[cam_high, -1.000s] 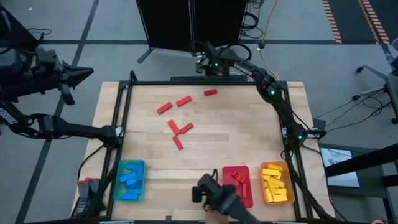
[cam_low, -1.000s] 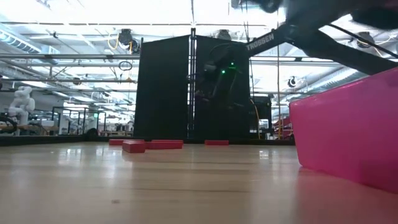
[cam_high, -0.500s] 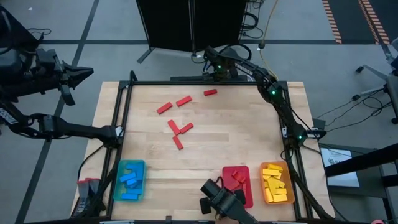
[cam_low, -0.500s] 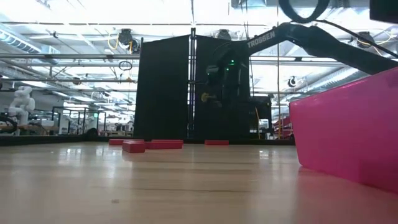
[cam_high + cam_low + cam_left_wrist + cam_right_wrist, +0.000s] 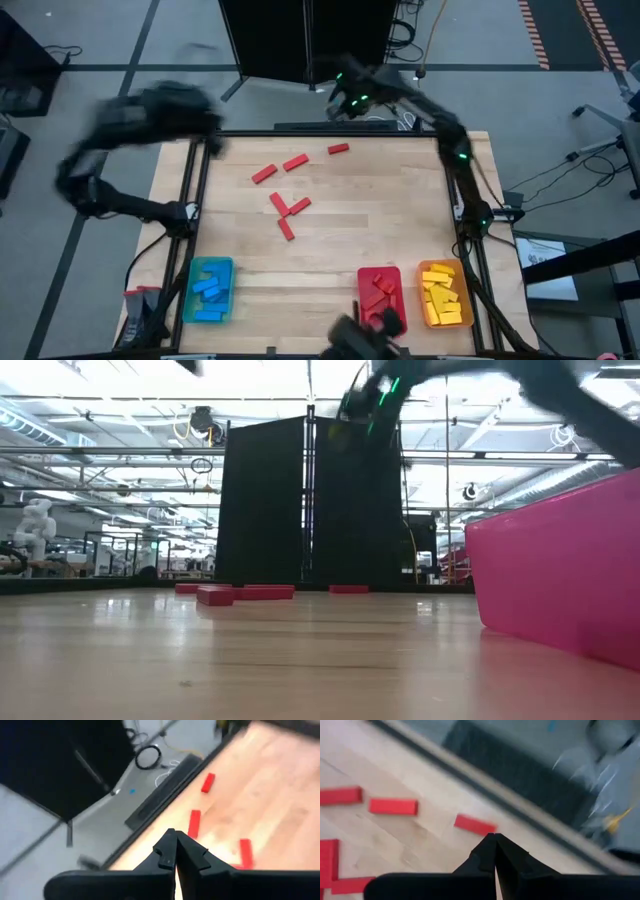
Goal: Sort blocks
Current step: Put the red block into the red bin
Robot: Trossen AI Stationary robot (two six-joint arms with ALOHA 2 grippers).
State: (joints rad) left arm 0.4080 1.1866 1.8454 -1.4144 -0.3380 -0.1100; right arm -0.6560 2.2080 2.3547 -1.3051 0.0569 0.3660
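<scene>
six red blocks (image 5: 283, 195) at the table's (image 5: 390, 220) upper centre look light and rigid, best pinched across their narrow sides; left claw (image 5: 175, 851) and right claw (image 5: 494, 845) are both closed, empty.

**Off-task items around the work area**

Wooden tabletop (image 5: 380, 215), dark frame round its edges. Three trays along the near side: blue tray (image 5: 209, 290) at left; red tray (image 5: 381, 296) and orange tray (image 5: 444, 293) side by side at right. Tall black panel (image 5: 262, 500) behind the far edge. Cables (image 5: 415, 30) on grey floor.

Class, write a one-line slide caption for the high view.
Six red blocks lie unsorted on the table.
</scene>
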